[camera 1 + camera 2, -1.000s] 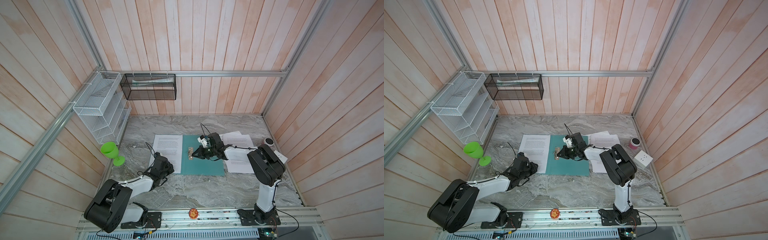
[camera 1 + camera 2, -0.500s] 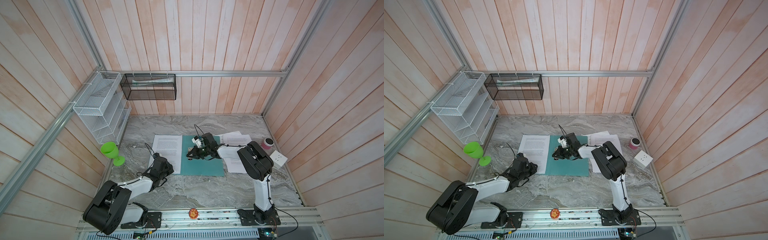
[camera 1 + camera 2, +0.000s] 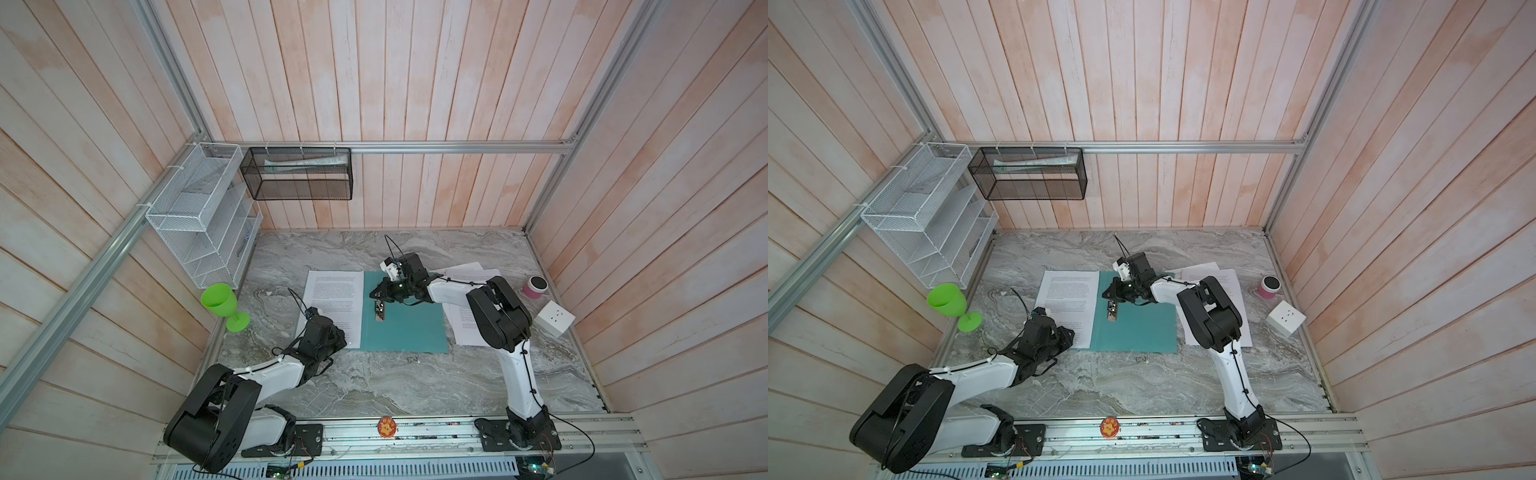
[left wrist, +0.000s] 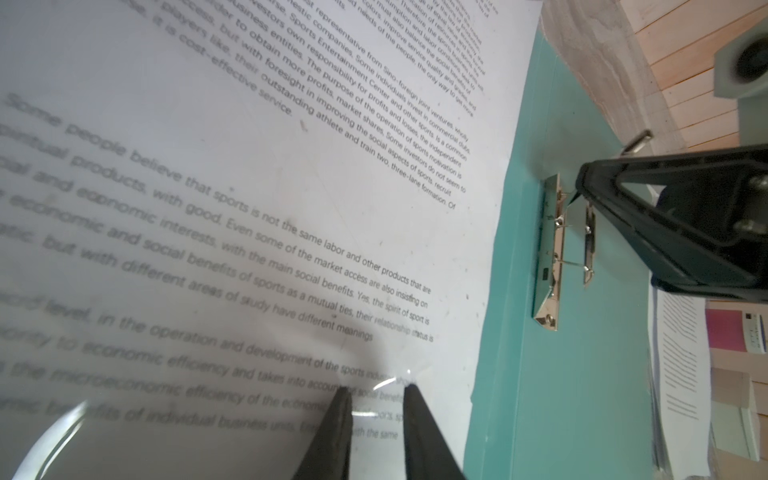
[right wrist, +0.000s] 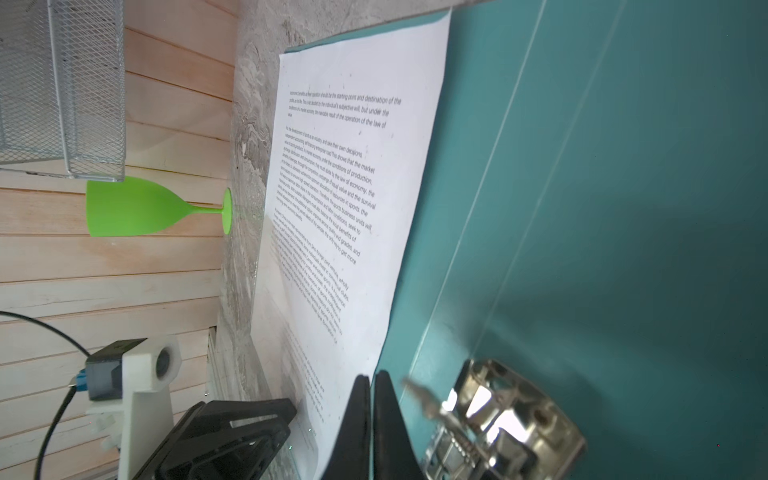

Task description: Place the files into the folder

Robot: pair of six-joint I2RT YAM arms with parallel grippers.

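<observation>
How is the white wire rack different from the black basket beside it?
The white rack has several tiers; the black basket is one long box. The white rack hangs on the side wall, the black basket on the back wall. The black basket holds a rolled paper; I can't tell what the white rack holds. Both are wire mesh.

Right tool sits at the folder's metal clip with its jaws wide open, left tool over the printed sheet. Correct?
Not quite: the right tool is shut, as the right wrist view shows. It does sit at the metal clip of the folder, and the left tool is over the printed sheet.
</observation>
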